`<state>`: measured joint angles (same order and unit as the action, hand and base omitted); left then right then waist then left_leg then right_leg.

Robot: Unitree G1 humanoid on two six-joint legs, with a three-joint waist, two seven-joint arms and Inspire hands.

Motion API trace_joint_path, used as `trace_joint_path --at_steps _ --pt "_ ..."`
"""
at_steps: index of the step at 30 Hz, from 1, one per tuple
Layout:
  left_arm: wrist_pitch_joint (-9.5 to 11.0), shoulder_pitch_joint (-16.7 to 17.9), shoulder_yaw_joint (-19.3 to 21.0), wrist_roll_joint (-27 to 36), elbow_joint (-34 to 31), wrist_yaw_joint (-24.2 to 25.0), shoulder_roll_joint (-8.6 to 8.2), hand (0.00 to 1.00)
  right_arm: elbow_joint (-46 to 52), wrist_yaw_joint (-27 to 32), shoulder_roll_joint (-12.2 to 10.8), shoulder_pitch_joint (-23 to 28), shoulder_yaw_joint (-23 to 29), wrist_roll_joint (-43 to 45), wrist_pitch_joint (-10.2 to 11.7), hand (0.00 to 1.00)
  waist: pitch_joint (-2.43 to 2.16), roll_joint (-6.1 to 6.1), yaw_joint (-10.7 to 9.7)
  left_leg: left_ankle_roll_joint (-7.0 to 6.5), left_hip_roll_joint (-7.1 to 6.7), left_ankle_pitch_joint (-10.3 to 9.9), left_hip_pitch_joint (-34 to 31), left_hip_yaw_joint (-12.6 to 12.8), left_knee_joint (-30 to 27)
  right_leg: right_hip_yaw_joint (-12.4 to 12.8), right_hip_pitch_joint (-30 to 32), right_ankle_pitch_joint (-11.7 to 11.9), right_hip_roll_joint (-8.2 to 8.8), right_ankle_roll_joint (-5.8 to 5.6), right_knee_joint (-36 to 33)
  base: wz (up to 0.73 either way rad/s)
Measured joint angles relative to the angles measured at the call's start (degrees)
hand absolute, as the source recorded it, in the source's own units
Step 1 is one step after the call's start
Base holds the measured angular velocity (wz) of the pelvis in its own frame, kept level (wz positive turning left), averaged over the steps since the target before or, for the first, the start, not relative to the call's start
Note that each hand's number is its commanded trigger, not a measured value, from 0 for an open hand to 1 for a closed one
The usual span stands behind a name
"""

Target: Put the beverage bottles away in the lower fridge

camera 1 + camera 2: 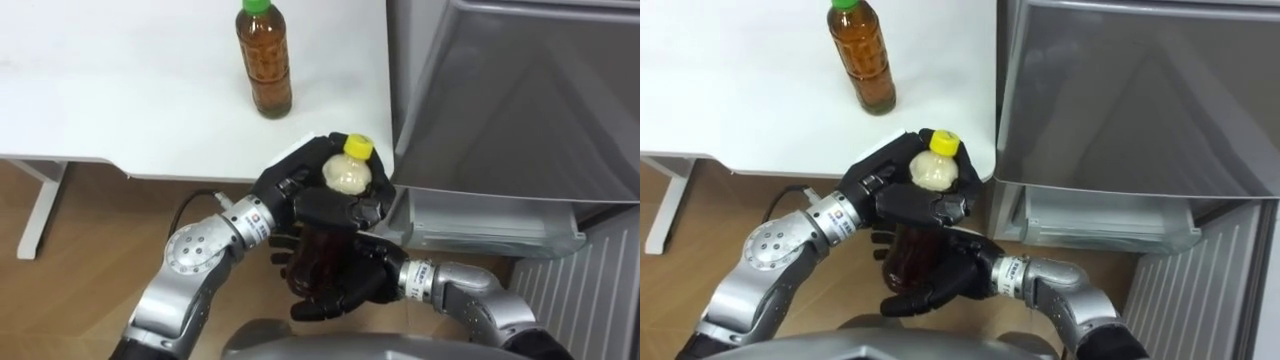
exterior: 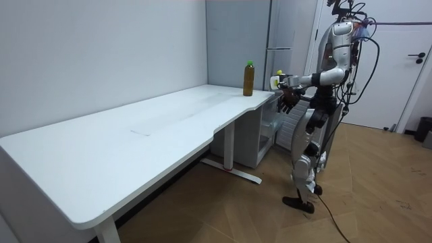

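Yellow-capped bottle [image 1: 348,172]: left hand [image 1: 296,192] curled round shoulder, right hand [image 1: 350,285] open beside base. Advice: keep upright, swing right into lower fridge [image 1: 480,228].

The left hand [image 1: 300,195] curls fingers round 1 yellow-capped bottle [image 1: 348,172]; 1 green-capped bottle [image 1: 265,62] stands upright on the white worktop [image 1: 120,90].

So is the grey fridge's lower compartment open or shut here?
Open: below the grey fridge's closed upper door, the lower compartment shows its clear shelf and pale interior exposed.
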<state>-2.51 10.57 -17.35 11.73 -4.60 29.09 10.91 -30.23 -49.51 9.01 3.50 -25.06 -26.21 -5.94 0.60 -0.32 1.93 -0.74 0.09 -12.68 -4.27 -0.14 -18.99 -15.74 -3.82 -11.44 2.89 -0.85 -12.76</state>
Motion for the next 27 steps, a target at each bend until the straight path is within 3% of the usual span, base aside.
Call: trace_joint_path --at_steps 5,6,7,8,13,27 --pt "-0.01 0.0 -0.65 -0.04 0.05 -0.16 0.05 1.0 0.0 0.08 -0.01 0.0 0.05 -1.27 0.0 0.0 0.01 0.0 0.02 0.02 0.0 0.01 0.04 -0.01 0.25 -0.16 0.0 0.0 0.0 0.0 0.14 0.0" --pt "-0.01 0.0 -0.68 -0.04 0.06 -0.13 0.06 1.0 0.0 0.08 -0.01 0.0 0.1 -1.69 0.0 0.33 0.03 0.01 -0.01 0.02 -0.01 0.01 0.11 -0.03 0.33 -0.15 -0.01 0.0 0.01 0.0 0.15 0.0" --pt "-0.01 0.0 -0.71 -0.04 0.08 -0.07 0.06 1.0 -0.07 0.15 0.0 0.05 0.14 -2.86 0.0 0.85 0.07 0.02 -0.06 0.02 -0.01 0.01 0.25 -0.03 0.39 -0.17 -0.13 0.0 0.01 -0.01 0.15 0.0" --pt "-0.01 0.0 -0.72 -0.03 0.07 -0.01 0.06 1.0 -0.1 0.23 0.0 0.13 0.19 -3.42 0.0 1.0 0.08 0.02 -0.05 0.02 -0.01 0.01 0.31 -0.03 0.43 -0.19 -0.18 0.0 0.01 -0.01 0.15 0.0" --pt "-0.01 -0.01 -0.84 0.03 0.09 0.33 -0.06 1.0 -0.11 1.24 0.0 0.51 0.24 -6.93 -0.01 1.0 0.42 0.15 -0.01 0.02 -0.01 0.01 0.54 0.07 0.68 -0.2 -0.26 -0.01 0.03 -0.02 0.15 0.0" --pt "-1.01 -0.01 0.75 4.44 0.86 -1.1 -1.46 1.0 -0.1 1.46 -0.33 0.56 -0.48 -7.64 2.04 1.0 0.43 0.0 -0.18 0.02 0.0 0.01 0.57 0.48 0.69 -0.17 -0.16 -0.02 0.1 -0.03 0.22 0.0"
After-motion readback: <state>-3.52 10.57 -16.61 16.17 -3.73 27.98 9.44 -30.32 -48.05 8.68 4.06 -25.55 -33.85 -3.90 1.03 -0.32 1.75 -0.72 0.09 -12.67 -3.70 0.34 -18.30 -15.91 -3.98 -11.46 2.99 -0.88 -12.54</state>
